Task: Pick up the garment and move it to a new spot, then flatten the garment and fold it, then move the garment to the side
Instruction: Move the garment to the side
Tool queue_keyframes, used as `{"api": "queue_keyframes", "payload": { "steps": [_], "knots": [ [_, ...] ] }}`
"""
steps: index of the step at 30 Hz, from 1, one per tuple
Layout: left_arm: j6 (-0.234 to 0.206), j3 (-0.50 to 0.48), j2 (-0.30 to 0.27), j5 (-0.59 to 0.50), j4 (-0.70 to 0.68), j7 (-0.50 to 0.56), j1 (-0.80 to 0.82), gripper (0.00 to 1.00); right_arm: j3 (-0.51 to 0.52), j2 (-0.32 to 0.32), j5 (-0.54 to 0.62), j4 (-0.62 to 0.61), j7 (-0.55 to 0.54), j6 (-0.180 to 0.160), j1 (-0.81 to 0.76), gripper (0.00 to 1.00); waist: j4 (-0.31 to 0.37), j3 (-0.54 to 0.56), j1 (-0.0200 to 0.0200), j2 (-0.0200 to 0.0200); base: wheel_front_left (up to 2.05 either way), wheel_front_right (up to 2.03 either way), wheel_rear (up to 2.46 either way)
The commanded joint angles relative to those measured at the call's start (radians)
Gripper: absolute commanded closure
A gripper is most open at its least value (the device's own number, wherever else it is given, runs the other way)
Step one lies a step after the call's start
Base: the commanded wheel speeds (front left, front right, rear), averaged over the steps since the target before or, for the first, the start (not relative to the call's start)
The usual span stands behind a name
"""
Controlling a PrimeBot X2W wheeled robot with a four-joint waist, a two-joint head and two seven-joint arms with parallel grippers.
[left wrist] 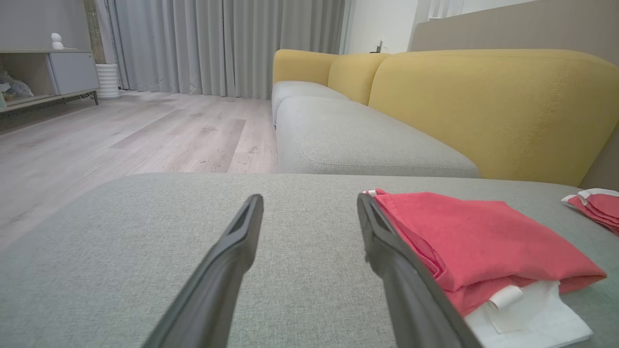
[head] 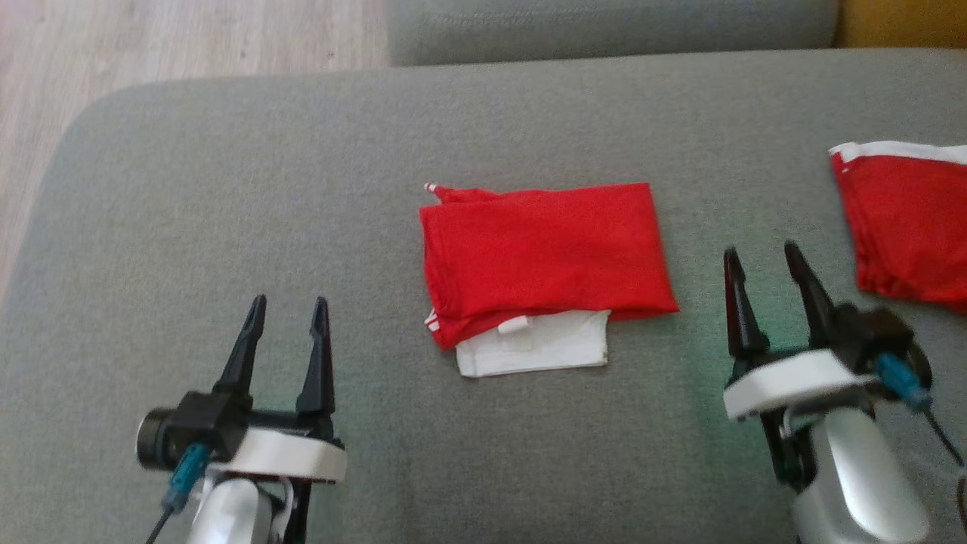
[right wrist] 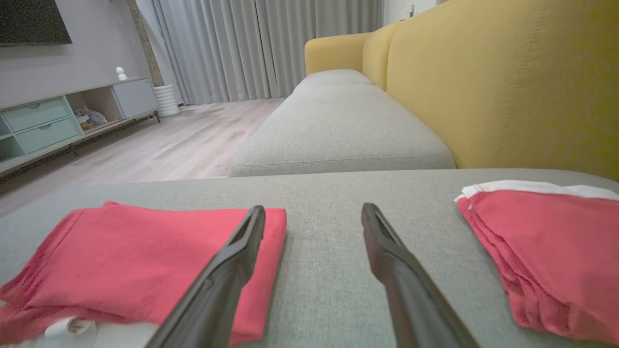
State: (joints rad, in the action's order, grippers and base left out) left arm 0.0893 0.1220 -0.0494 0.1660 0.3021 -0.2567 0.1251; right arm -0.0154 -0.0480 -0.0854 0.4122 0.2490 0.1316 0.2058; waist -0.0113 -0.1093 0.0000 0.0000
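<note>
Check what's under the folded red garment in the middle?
A white layer sticks out under the near edge of the red garment. How far it runs underneath is hidden.

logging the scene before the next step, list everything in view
folded garment: 1, red over white, middle of the seat
second garment: 1, red with a white edge, right edge of the seat
seat: 1, grey, under both garments
sofa back: 1, yellow, behind the seat cushions
floor: 1, pale wood, beyond the seat
curtains: 1 set, grey, far wall
cabinet: 1, pale green and grey, by the wall across the floor
left gripper: 1, dark fingers, open and empty, left of the folded garment
right gripper: 1, dark fingers, open and empty, between the two garments
</note>
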Motion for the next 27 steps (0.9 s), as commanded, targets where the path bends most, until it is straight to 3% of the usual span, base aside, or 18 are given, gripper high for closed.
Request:
{"api": "queue_keyframes", "payload": {
  "steps": [1, 8, 15, 21, 22, 23, 24, 27],
  "knots": [
    [0.003, -0.023, -0.001, -0.007, -0.038, -0.005, 0.064, 0.0, -0.024, -0.002, 0.009, -0.017, -0.011, -0.001, 0.077, 0.0, -0.025, -0.032, 0.0, 0.0, 0.0, 0.0, 0.0],
    [0.004, 0.001, -0.001, 0.005, -0.028, -0.005, 0.094, 0.0, -0.025, -0.002, 0.055, 0.069, -0.092, -0.001, 0.164, 0.0, -0.07, -0.08, 0.0, 0.0, 0.0, 0.0, 0.0],
    [-0.001, 0.039, -0.001, 0.023, -0.018, -0.005, 0.118, 0.0, -0.04, -0.002, -0.019, 0.256, -0.215, -0.001, 0.231, 0.0, -0.118, -0.109, 0.0, 0.0, 0.0, 0.0, 0.0],
    [-0.003, 0.035, -0.001, 0.028, -0.017, -0.005, 0.137, 0.0, -0.075, -0.002, -0.055, 0.376, -0.247, -0.001, 0.277, 0.0, -0.144, -0.126, 0.0, 0.0, 0.0, 0.0, 0.0],
    [-0.002, 0.035, -0.001, 0.029, -0.016, -0.005, 0.138, 0.0, -0.08, -0.002, -0.058, 0.393, -0.25, -0.001, 0.282, 0.04, -0.147, -0.126, 0.0, 0.0, 0.0, 0.0, 0.0],
    [-0.001, 0.035, -0.001, 0.03, -0.016, -0.005, 0.139, 0.0, -0.087, -0.002, -0.056, 0.412, -0.255, -0.001, 0.286, 0.56, -0.148, -0.125, 0.0, 0.0, 0.0, 0.0, 0.0],
    [-0.001, 0.034, -0.001, 0.03, -0.015, -0.005, 0.14, 0.0, -0.096, -0.002, -0.042, 0.425, -0.252, -0.001, 0.291, 1.0, -0.149, -0.123, 0.0, 0.0, 0.0, 0.0, 0.0],
    [0.003, 0.034, -0.001, 0.03, -0.027, -0.005, 0.136, 0.0, -0.106, -0.002, -0.008, 0.446, -0.214, -0.001, 0.3, 1.0, -0.144, -0.109, 0.0, 0.0, 0.0, 0.0, 0.0]
  ]
}}
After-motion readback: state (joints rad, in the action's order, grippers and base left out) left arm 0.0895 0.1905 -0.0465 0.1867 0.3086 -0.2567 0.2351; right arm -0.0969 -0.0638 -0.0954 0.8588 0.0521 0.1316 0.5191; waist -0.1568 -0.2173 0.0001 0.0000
